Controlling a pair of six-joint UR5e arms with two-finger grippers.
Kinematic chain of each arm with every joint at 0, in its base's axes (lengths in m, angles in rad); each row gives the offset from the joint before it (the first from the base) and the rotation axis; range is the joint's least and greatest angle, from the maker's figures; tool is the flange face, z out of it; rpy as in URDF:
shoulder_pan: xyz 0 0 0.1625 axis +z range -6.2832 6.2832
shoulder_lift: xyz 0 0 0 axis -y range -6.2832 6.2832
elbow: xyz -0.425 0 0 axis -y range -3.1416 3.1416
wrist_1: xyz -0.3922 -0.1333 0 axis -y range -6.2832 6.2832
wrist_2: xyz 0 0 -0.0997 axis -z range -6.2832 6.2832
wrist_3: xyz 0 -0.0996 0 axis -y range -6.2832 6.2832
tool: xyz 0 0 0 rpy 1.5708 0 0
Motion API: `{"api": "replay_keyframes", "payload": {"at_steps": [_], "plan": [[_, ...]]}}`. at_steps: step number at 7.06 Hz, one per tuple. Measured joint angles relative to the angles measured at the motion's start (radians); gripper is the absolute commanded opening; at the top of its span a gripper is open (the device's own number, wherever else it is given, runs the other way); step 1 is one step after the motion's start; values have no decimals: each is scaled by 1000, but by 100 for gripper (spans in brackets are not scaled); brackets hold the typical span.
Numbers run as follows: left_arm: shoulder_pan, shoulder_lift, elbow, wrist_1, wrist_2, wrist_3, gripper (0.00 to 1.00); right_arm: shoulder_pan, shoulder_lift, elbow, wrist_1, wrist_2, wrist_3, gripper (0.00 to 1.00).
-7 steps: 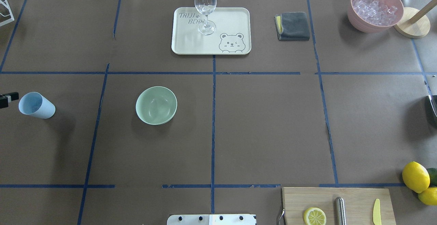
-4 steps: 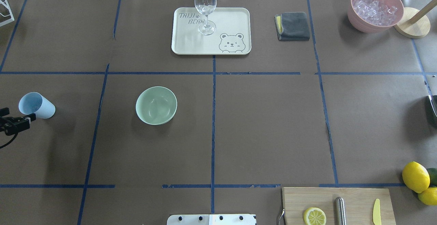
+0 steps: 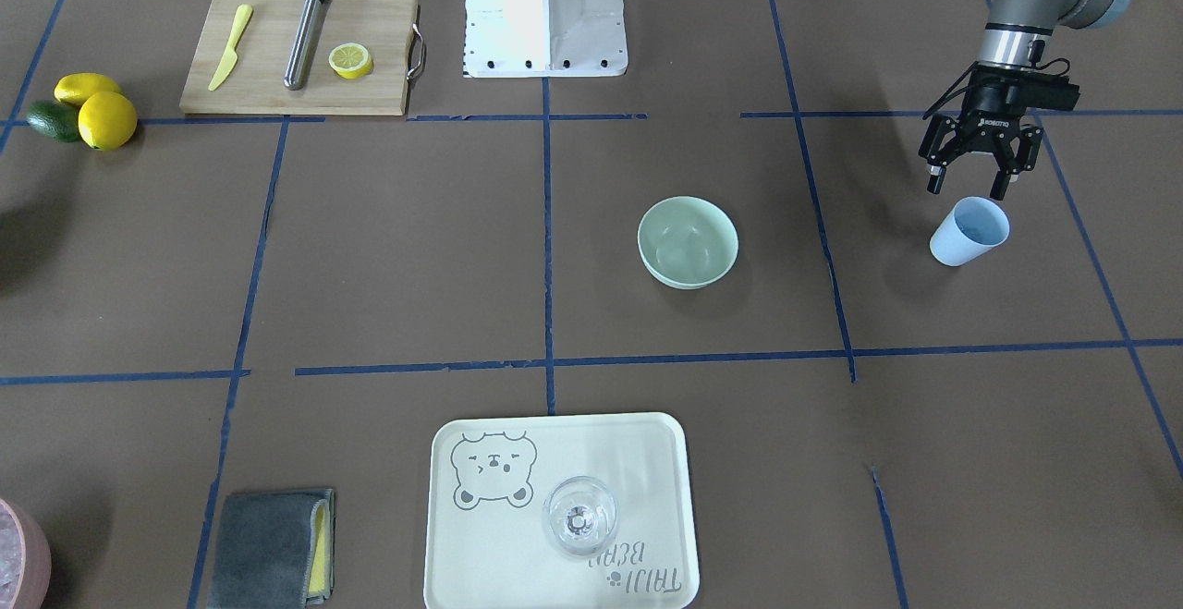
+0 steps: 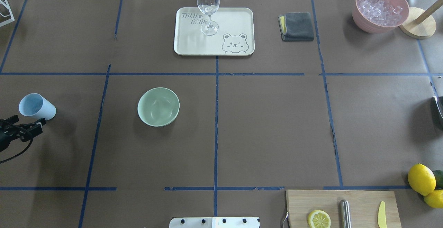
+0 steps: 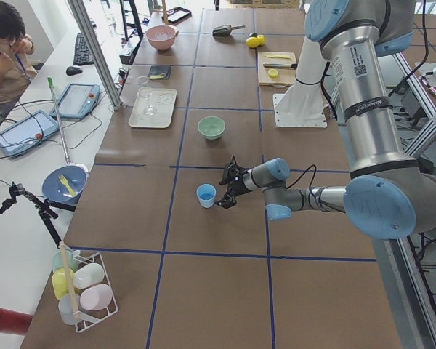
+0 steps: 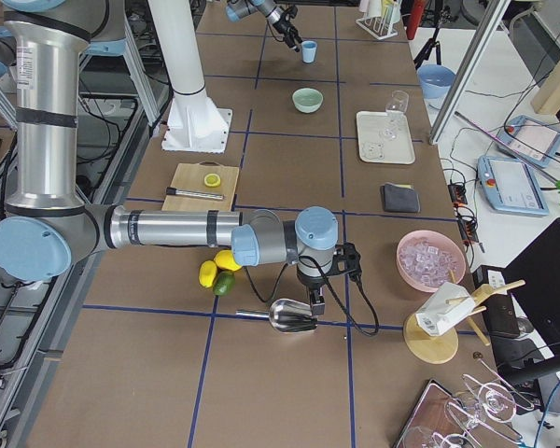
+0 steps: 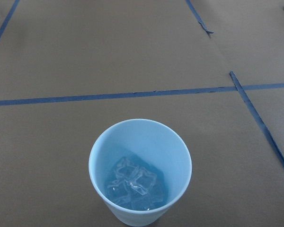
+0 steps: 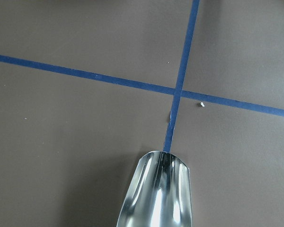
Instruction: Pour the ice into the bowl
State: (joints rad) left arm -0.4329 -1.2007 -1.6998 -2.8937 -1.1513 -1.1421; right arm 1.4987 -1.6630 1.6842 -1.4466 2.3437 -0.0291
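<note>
Ice (image 7: 135,182), a few clear cubes, lies in the bottom of the light blue cup (image 7: 146,137), which stands upright on the table (image 3: 370,249). The left hand (image 3: 968,186) hangs with its fingers spread, gripping nothing, just beside the cup's rim. In the front-facing view the cup is at the hand's 6 o'clock. The mint-green bowl (image 3: 688,272) sits well apart, at the cup's 9 o'clock in that view. The right hand (image 6: 315,299) hovers over a metal scoop (image 8: 156,194). It is spread, not pinching.
</note>
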Motion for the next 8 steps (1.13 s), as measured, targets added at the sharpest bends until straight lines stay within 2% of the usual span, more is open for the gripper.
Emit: {"api": "replay_keyframes", "payload": {"at_steps": [2, 8], "plan": [[2, -49, 56, -2, 62, -2, 100, 0, 0, 0, 0, 0, 0, 100], [0, -138, 153, -9, 117, -1, 100, 0, 1, 0, 0, 0, 1, 100]]}}
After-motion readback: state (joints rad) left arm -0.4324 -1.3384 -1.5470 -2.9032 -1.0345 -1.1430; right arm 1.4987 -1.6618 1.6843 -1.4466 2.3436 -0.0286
